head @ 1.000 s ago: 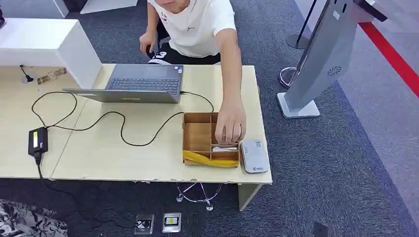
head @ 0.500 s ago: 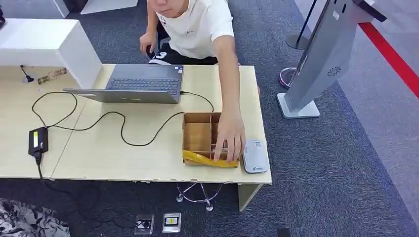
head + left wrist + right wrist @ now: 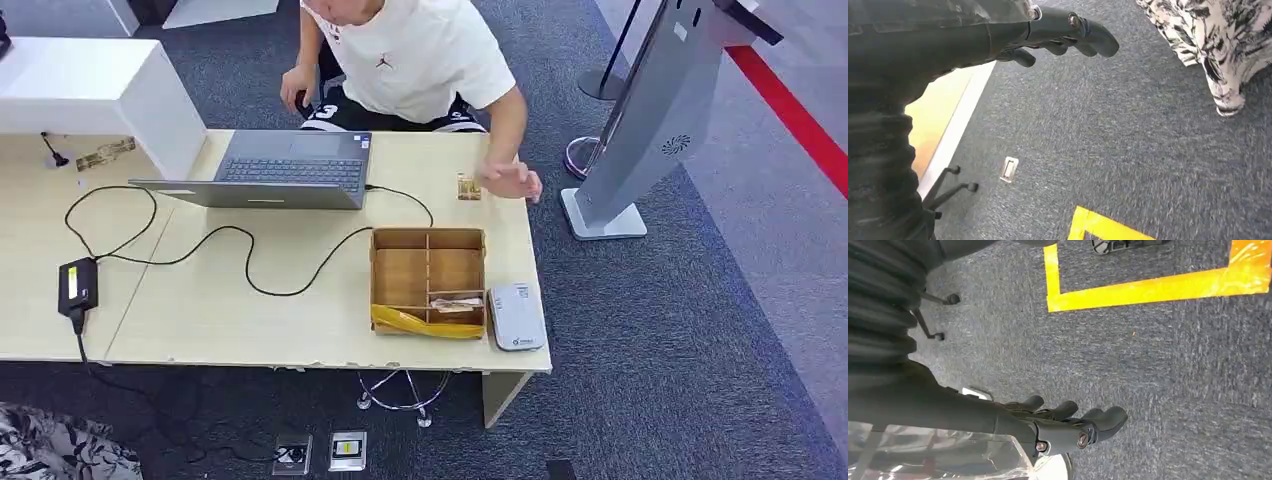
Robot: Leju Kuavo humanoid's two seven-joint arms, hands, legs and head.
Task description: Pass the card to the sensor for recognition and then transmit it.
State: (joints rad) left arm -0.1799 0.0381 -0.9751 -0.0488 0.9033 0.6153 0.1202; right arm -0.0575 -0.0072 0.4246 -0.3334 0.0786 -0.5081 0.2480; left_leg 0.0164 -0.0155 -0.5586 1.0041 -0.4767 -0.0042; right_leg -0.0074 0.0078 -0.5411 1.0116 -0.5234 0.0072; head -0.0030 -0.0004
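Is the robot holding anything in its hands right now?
No. The left hand and right hand both hang over the carpet with nothing in them. The card lies on the table.

- The cardboard box (image 3: 428,281) stands near the table's (image 3: 250,320) front right corner, its dividers walling off small compartments.
- The sensor (image 3: 516,316) lies just beside the box, toward the table edge.
- A person's hand (image 3: 512,180) hovers at the far right corner, a small card (image 3: 467,187) beside it.
- The laptop (image 3: 270,169) and its looping cable (image 3: 250,262) cross the middle.
- Bare tabletop lies between cable and front edge.
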